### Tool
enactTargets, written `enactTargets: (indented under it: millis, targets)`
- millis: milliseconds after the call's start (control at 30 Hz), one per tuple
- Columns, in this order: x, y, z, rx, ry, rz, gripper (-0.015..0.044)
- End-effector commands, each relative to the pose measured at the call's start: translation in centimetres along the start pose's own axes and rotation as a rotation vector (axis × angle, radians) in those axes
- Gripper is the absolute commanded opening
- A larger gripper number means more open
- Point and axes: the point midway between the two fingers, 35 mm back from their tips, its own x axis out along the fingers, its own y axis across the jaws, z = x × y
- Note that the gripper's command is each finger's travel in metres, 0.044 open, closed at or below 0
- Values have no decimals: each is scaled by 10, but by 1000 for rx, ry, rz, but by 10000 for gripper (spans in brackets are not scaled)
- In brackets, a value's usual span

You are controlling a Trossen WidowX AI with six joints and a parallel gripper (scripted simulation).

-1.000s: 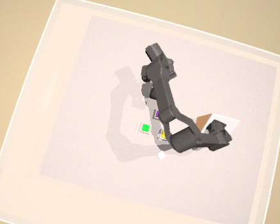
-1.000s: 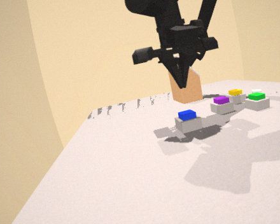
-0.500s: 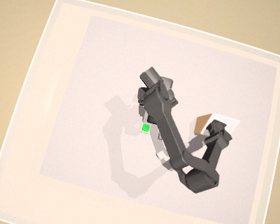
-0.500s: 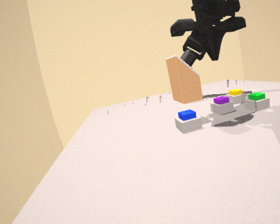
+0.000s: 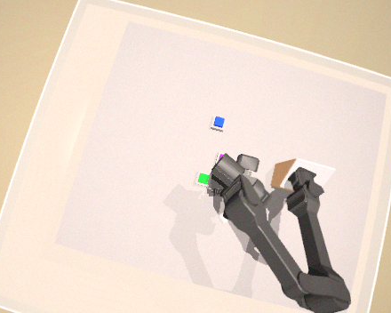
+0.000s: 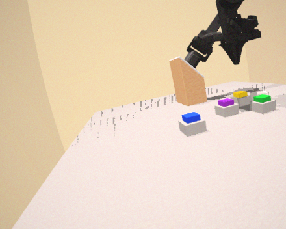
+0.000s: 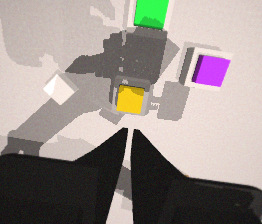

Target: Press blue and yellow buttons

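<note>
- Gripper (image 7: 130,131) first: we see its 2 fingers clenched almost together with nothing between them, making a narrow point, which we judge is meant for poking a small button cap.
- From the wrist view, that point aims just short of the yellow button (image 7: 130,99), which sits straight ahead of the tips; in the exterior view the gripper (image 6: 235,60) hangs well above the table, so we take it as not touching anything.
- Yellow is the button left to press, by our reading of the task; the arm stands over that cluster, and the next move would be a straight drop onto the cap until it bottoms out.
- Close around the yellow button are the green button (image 7: 152,13) and the purple button (image 7: 213,70), each on its own pale base. Both are near enough that a sideways drift on the way down could catch the wrong cap.
- A small white block (image 7: 59,88) lies off to the other side, apart from the yellow button; we must not touch it.
- Farther out, the blue button (image 5: 219,122) stands alone, well apart from the cluster and raised on its base (image 6: 192,127).
- A tall tan block (image 6: 188,82) stands behind the buttons, near the arm's lower links; we cannot tell whether they touch it.
</note>
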Motion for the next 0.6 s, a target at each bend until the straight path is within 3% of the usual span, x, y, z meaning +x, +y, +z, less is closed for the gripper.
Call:
enactTargets:
  millis: [0,133,567]
  targets:
    - [18,1,-1,5,-2,2,20]
    - [59,3,-3,4,-2,8,20]
    - [73,3,-3,4,-2,8,20]
